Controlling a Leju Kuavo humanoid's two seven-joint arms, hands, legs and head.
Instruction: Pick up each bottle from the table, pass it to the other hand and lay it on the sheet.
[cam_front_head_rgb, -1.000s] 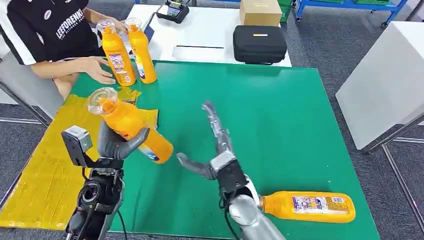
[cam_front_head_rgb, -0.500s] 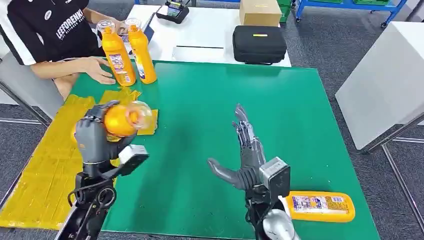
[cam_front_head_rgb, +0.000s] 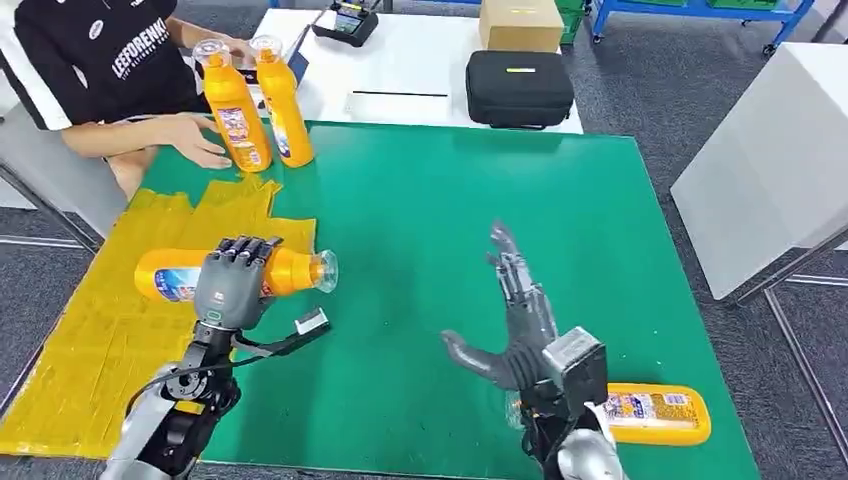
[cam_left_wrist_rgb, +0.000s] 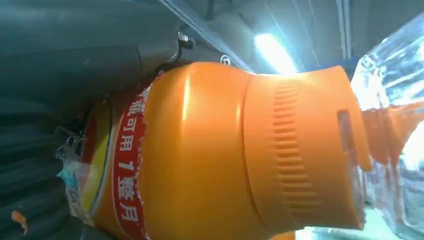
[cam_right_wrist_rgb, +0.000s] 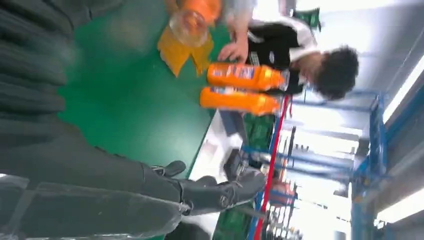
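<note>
Bottle (cam_front_head_rgb: 235, 274) lies sideways over the yellow sheet (cam_front_head_rgb: 90, 350) at its edge w/ the green table (cam_front_head_rgb: 420, 220), clear cap twd table centre, left hand (cam_front_head_rgb: 232, 283) wrapped round its middle. Right hand (cam_front_head_rgb: 515, 320) holds nothing, fingers spread. 2nd bottle (cam_front_head_rgb: 655, 413) lies at near right edge; 2 more bottles (cam_front_head_rgb: 258, 100) upright at far left by a person (cam_front_head_rgb: 105, 60).

"LEFORENKI" on person's black shirt (cam_front_head_rgb: 95, 45), "可用1整月" on held bottle (cam_left_wrist_rgb: 200, 160)

Glossy orange plastic bottle (cam_front_head_rgb: 285, 271), clear cap.
</note>
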